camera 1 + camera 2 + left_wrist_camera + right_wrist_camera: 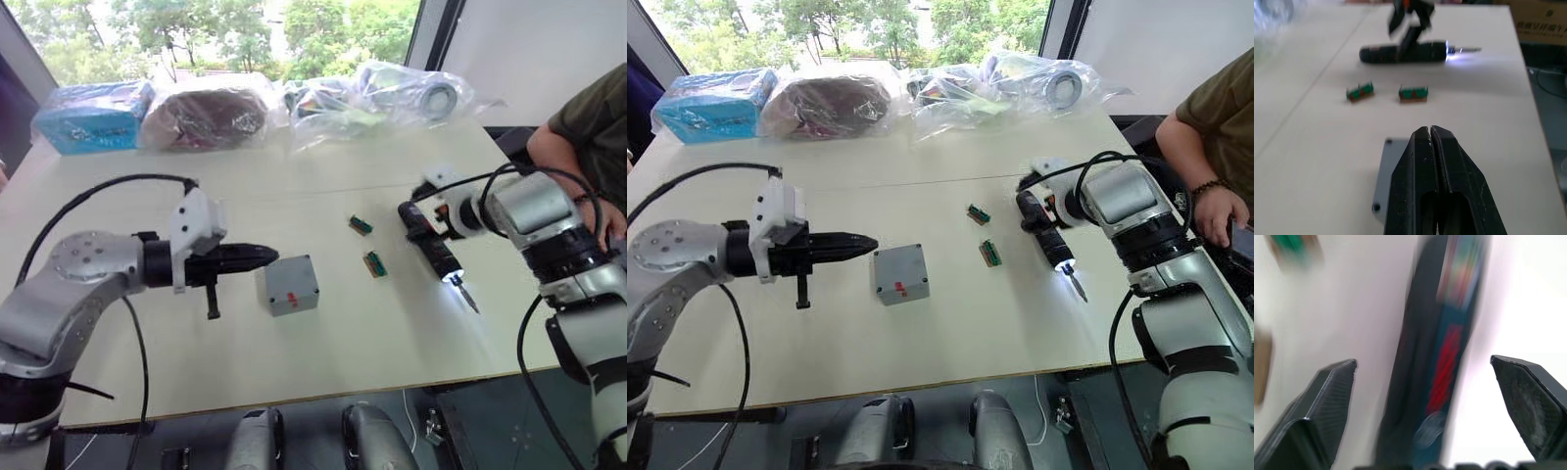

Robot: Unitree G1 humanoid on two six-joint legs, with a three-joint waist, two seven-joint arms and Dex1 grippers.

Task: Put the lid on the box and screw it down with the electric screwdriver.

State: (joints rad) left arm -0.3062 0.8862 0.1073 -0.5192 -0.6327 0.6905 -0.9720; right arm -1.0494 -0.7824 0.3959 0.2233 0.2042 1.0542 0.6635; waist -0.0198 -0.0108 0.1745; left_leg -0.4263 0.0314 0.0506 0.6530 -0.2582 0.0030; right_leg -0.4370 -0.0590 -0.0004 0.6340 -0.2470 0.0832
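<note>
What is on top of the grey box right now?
The lid covers the box, with a small red mark and dark corner screw holes on its top face. Whatever is inside is hidden. The left gripper hovers beside it, shut.

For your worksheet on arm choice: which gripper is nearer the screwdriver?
Right. The right gripper is open, straddling the screwdriver; the left gripper is shut, beside the box.

counted on the worktop (323,362)
one grey box (290,285), one electric screwdriver (435,248), two green circuit pieces (361,225), four plastic-wrapped bundles (206,117) at back.
</note>
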